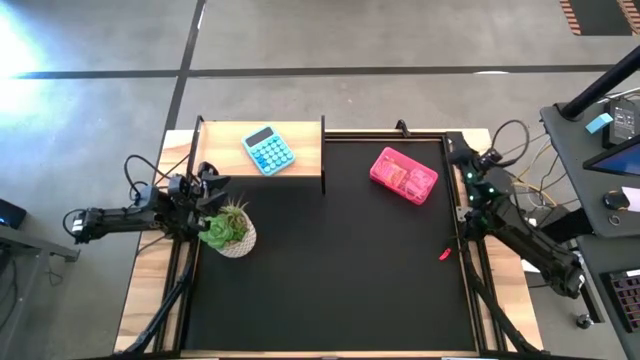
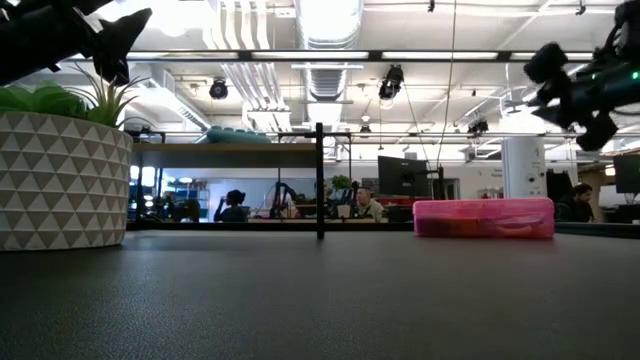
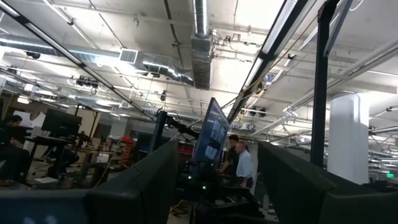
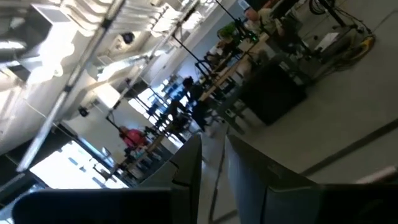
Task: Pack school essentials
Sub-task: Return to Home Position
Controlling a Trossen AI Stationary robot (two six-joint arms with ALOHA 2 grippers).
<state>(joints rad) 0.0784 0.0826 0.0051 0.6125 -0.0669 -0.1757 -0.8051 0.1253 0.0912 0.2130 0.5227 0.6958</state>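
A pink see-through case (image 1: pixel 403 175) lies flat on the black mat (image 1: pixel 330 280) at the far right; it also shows in the low view (image 2: pixel 483 217). Of the school essentials, only a blue calculator and a small red thing (image 1: pixel 445 254) show loose, the red thing on the mat near the right edge. What is inside the case cannot be told. My left gripper (image 1: pixel 212 183) hangs raised over the table's left edge, open with nothing between its fingers (image 3: pixel 214 186). My right gripper (image 1: pixel 462 160) hangs raised at the right edge, just right of the case. Its fingers stand a narrow gap apart with nothing between them (image 4: pixel 213 171).
A green plant in a white patterned pot (image 1: pixel 232 230) stands at the mat's left edge, right under my left gripper. A blue calculator (image 1: pixel 268 150) lies on the wooden strip at the far left. A thin black post (image 2: pixel 319 180) stands at the far edge.
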